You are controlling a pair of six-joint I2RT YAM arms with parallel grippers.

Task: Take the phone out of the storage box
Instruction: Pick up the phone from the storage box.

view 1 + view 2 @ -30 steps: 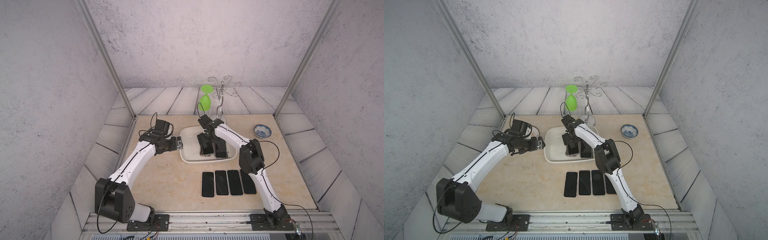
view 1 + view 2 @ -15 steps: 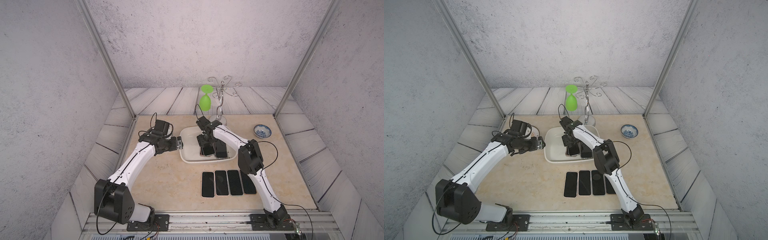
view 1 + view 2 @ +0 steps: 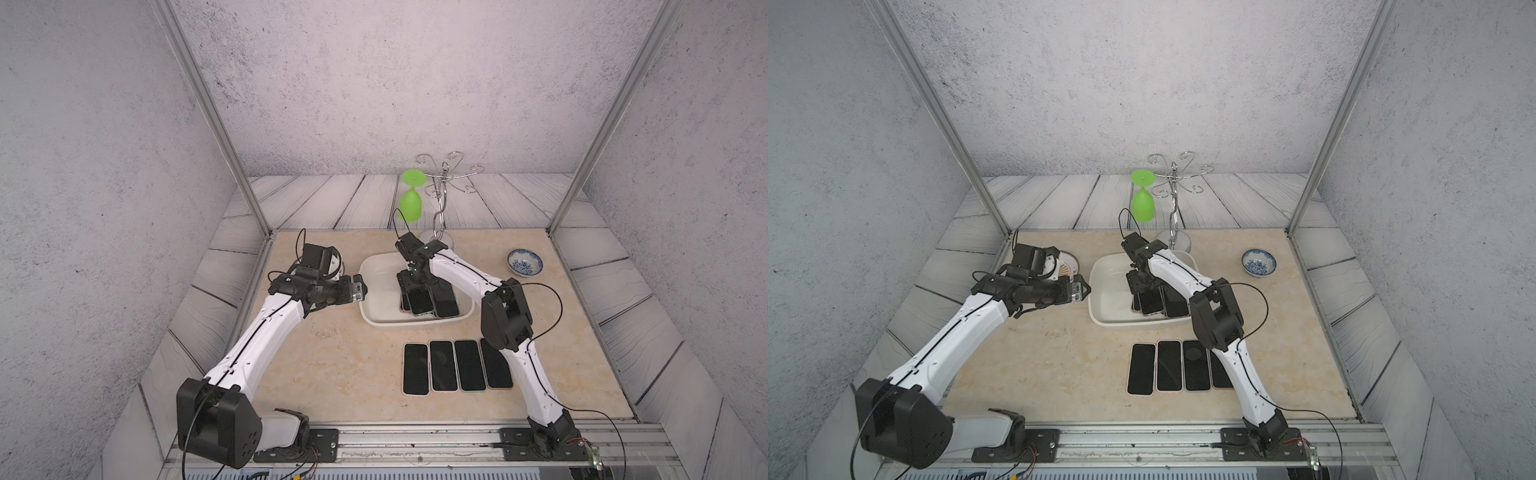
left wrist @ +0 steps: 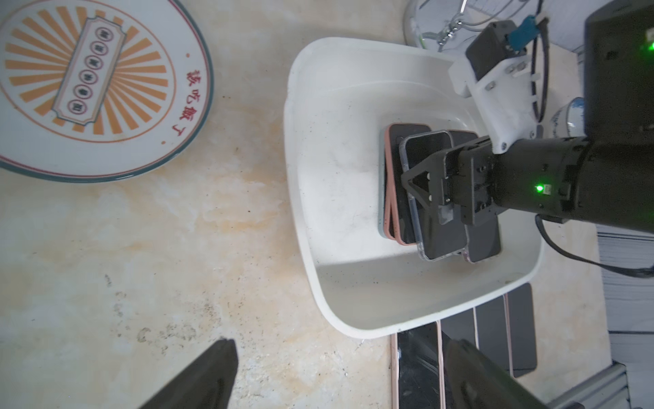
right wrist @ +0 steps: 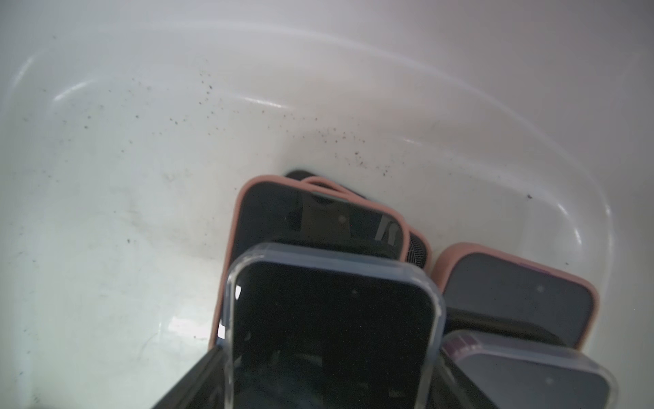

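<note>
The white storage box sits mid-table with several phones stacked in it. My right gripper reaches down into the box. It is shut across the width of the top phone, which has a dark screen and a clear case. One finger presses on each long edge. Pink-cased phones lie under and beside it. My left gripper hangs open and empty over the table, just left of the box.
Several phones lie in a row on the table in front of the box. An orange-patterned plate lies under the left arm. A blue-and-white bowl sits at the back right. A green glass hangs on a metal rack behind the box.
The right gripper's jaws have narrowed onto the clear-cased phone, and the wrist has shifted slightly right in the box. The left arm has shifted slightly.
</note>
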